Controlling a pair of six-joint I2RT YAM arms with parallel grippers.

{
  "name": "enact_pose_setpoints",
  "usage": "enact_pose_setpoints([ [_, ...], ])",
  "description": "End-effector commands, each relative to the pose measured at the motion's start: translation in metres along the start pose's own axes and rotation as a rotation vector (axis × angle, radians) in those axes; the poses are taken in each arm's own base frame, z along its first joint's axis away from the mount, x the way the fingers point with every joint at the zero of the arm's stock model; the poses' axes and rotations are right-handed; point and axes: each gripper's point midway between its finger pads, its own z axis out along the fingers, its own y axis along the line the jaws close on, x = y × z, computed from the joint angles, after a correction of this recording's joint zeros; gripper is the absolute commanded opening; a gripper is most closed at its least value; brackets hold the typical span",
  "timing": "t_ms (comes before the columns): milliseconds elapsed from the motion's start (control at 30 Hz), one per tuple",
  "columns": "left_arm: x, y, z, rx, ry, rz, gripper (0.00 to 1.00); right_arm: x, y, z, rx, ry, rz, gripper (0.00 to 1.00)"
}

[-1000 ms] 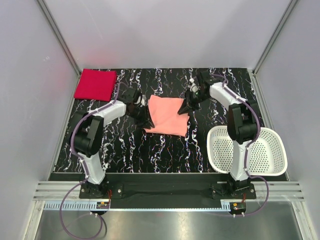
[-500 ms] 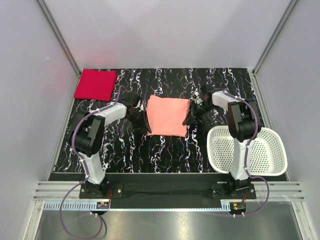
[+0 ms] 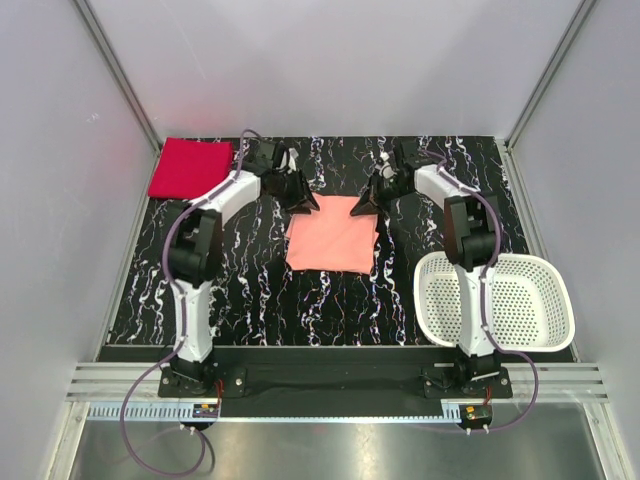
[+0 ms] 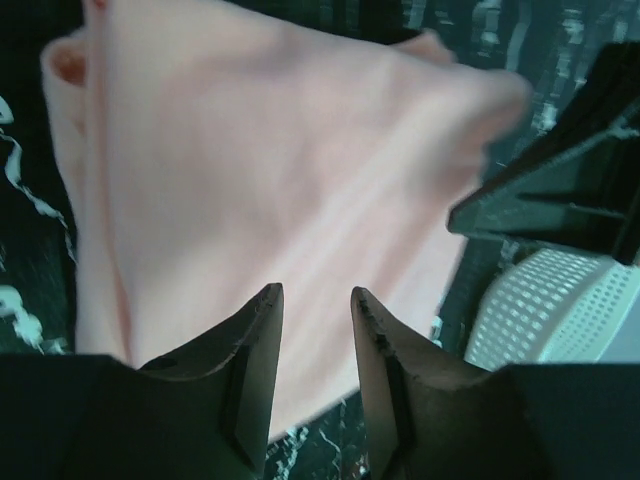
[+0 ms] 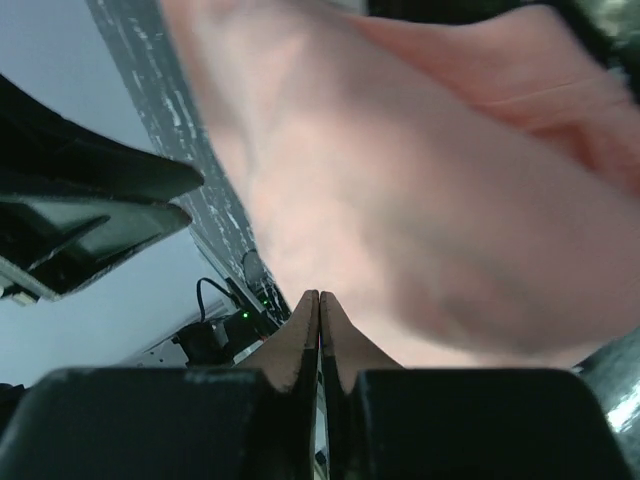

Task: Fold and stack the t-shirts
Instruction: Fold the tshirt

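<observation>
Overhead first: pink tee (image 3: 333, 243) lies folded at the middle of the table (image 3: 250, 290), red tee (image 3: 190, 167) sits as a neat rectangle at 10 o'clock, and the basket (image 3: 495, 300) is at 4 o'clock. Both arms stretch far out, with the left gripper (image 3: 299, 194) and right gripper (image 3: 363, 204) tipped down at the pink tee's 11 and 1 o'clock corners. To my eye, pinching both corners alike and lifting together would keep the fold square for stacking.

Left wrist: jaws partly apart and empty, pink cloth beyond them.

Right wrist: jaws pressed together, no cloth seen between.
</observation>
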Motion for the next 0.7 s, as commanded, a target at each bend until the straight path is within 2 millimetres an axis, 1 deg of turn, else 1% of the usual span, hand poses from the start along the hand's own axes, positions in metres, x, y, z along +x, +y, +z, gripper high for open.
enact_pose_setpoints([
  [0,0.007,0.025,0.033,-0.011,0.082,-0.039,0.39,-0.008,-0.023,0.01,-0.016,0.018,0.069,0.06],
  [67,0.007,0.04,0.041,-0.033,0.085,-0.042,0.38,-0.015,-0.035,0.007,-0.014,-0.002,0.072,0.06],
  [100,0.006,0.047,0.044,-0.045,0.076,-0.042,0.38,-0.02,-0.049,0.003,-0.015,-0.012,0.097,0.06],
  [133,0.003,0.057,0.045,-0.053,0.071,-0.056,0.38,-0.024,-0.054,0.002,-0.019,-0.022,0.097,0.06],
  [167,0.002,0.061,0.046,-0.046,0.066,-0.063,0.38,-0.028,-0.056,0.0,-0.018,-0.027,0.094,0.06],
  [200,0.003,0.064,0.047,-0.045,0.068,-0.069,0.38,-0.027,-0.067,0.0,0.003,-0.011,0.121,0.06],
  [233,0.001,0.064,0.045,-0.044,0.064,-0.057,0.38,-0.028,-0.068,0.0,0.012,-0.007,0.09,0.06],
  [267,-0.002,0.063,0.043,-0.05,0.06,-0.045,0.38,-0.034,-0.062,-0.003,0.017,-0.016,0.067,0.06],
  [333,-0.005,0.056,0.036,-0.037,0.053,-0.028,0.38,-0.035,-0.053,-0.008,0.011,-0.018,0.059,0.06],
  [367,-0.011,0.045,0.026,-0.02,0.029,-0.01,0.38,-0.037,-0.047,-0.013,0.004,-0.026,0.053,0.07],
  [400,-0.015,0.04,0.021,-0.014,0.014,-0.002,0.39,-0.039,-0.035,-0.02,-0.011,-0.039,0.038,0.07],
  [467,-0.025,0.022,0.008,0.022,-0.028,0.009,0.4,-0.044,-0.023,-0.027,-0.026,-0.065,0.038,0.08],
  [500,-0.032,0.015,0.005,0.041,-0.047,0.013,0.4,-0.048,-0.014,-0.031,-0.041,-0.085,0.022,0.09],
  [533,-0.035,0.008,0.002,0.064,-0.058,0.016,0.4,-0.05,-0.01,-0.031,-0.055,-0.09,0.043,0.09],
  [567,-0.04,0.002,0.001,0.084,-0.073,-0.001,0.4,-0.053,-0.007,-0.031,-0.067,-0.097,0.046,0.08],
  [667,-0.059,-0.012,0.007,0.157,-0.124,-0.022,0.4,-0.058,-0.012,-0.019,-0.108,-0.073,0.103,0.08],
])
